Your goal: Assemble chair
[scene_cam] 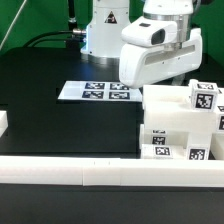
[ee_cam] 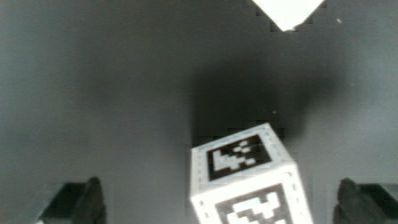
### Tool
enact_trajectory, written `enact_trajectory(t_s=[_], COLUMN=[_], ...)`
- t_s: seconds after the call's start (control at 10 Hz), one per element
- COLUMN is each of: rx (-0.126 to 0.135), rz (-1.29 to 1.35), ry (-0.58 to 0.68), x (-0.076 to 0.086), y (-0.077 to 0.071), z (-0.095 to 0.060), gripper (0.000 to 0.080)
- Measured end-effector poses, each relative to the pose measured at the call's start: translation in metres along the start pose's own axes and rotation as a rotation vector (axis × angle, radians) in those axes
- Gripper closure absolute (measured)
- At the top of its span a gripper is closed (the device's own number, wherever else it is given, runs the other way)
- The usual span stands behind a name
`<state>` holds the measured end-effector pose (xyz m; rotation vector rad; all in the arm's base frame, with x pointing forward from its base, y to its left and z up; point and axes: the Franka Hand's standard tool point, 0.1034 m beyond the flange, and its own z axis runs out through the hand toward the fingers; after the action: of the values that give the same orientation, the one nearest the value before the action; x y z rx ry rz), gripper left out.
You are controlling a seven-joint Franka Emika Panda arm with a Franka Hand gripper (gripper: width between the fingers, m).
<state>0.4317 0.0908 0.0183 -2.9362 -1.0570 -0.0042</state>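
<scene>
Exterior view: the white Franka arm (scene_cam: 152, 55) leans over the black table (scene_cam: 50, 100), and the glossy white plastic chair parts (scene_cam: 175, 125), blocky pieces bearing black-and-white square tags, are heaped at the exterior view's right, just behind the long low white border rail (scene_cam: 70, 172), while the thin flat white marker board (scene_cam: 97, 91) lies farther back beside the arm. In the wrist view the two dark fingers (ee_cam: 77, 200) of the gripper (ee_cam: 222, 203) stand spread wide apart, released, holding nothing. A small white tagged cube (ee_cam: 249, 180) of the chair sits on the dark tabletop between them, touching neither.
</scene>
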Motion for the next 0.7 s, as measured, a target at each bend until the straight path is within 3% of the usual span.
enact_trajectory(t_s=[0.6, 0.7], rx=[0.007, 0.007], rz=[0.028, 0.030], ry=[-0.010, -0.010], x=[0.006, 0.005], y=[-0.010, -0.009], z=[0.011, 0.011], gripper=[0.0150, 0.0273])
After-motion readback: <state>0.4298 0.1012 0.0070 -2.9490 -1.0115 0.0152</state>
